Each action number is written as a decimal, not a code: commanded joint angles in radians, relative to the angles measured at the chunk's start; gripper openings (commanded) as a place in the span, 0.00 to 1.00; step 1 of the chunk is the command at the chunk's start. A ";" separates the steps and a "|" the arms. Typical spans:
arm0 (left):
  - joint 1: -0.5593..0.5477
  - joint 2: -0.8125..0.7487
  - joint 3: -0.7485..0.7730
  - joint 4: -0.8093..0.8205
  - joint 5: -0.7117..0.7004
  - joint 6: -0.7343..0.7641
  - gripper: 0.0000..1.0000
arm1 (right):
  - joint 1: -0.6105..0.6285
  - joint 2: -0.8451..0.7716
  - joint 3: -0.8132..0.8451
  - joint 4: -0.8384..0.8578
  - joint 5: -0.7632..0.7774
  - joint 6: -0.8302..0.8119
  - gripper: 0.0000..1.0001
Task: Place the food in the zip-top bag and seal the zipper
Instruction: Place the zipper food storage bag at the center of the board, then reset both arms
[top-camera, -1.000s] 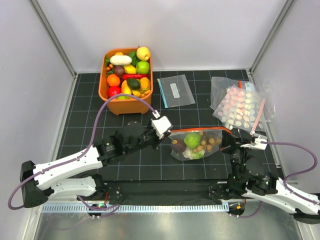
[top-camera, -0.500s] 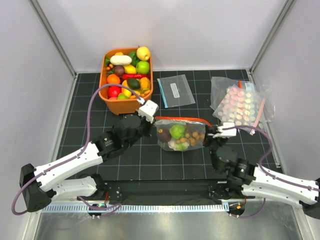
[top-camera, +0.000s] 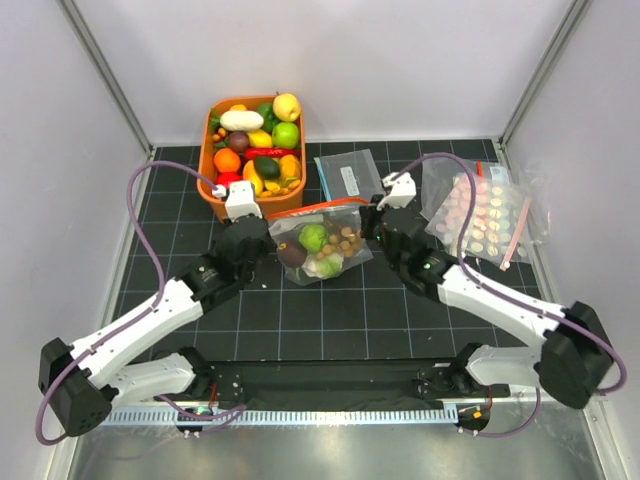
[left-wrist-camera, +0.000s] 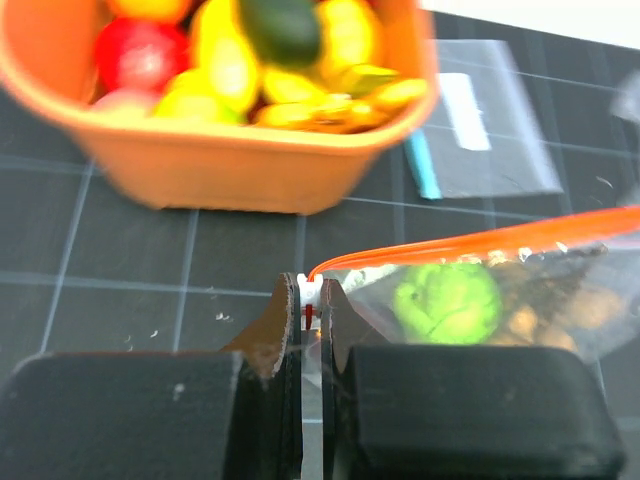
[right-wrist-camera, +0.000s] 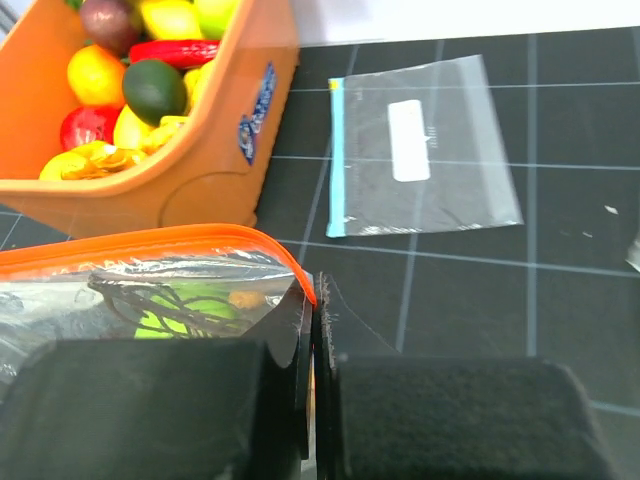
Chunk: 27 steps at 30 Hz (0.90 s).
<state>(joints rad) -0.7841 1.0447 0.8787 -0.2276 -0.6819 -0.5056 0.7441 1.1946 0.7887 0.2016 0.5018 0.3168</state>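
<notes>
The zip-top bag (top-camera: 318, 245) is stretched between both grippers just in front of the orange bin. Food shows through the plastic: a green cabbage (top-camera: 313, 237), tan balls (top-camera: 343, 240), a dark purple fruit (top-camera: 291, 254) and cauliflower (top-camera: 322, 266). My left gripper (top-camera: 268, 232) is shut on the bag's left corner beside a white tab, which shows in the left wrist view (left-wrist-camera: 310, 300). My right gripper (top-camera: 366, 225) is shut on the right corner (right-wrist-camera: 316, 300). The orange-red zipper (left-wrist-camera: 480, 240) runs between them (right-wrist-camera: 150, 240). I cannot tell whether it is pressed closed.
An orange bin (top-camera: 213, 180) full of toy fruit stands at the back left, close behind the bag. A flat clear bag with a blue edge (top-camera: 352, 178) lies at the back centre. A bag of pink discs (top-camera: 485, 210) lies at the right.
Both arms have carried the bag from the near middle of the mat back and to the left, up to the bin. Both grips have stayed shut.
</notes>
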 joint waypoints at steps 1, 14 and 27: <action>0.045 0.040 0.048 -0.120 -0.212 -0.158 0.00 | -0.031 0.085 0.090 0.031 0.034 -0.013 0.01; 0.037 -0.144 -0.027 -0.098 -0.327 -0.232 0.90 | -0.042 0.116 0.202 -0.117 0.130 0.070 0.98; 0.017 -0.294 -0.116 0.100 0.152 -0.093 1.00 | -0.042 -0.206 0.056 -0.496 0.398 0.358 1.00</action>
<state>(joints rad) -0.7639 0.7849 0.8036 -0.2623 -0.7174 -0.6411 0.7010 1.0595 0.9207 -0.2409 0.7822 0.5903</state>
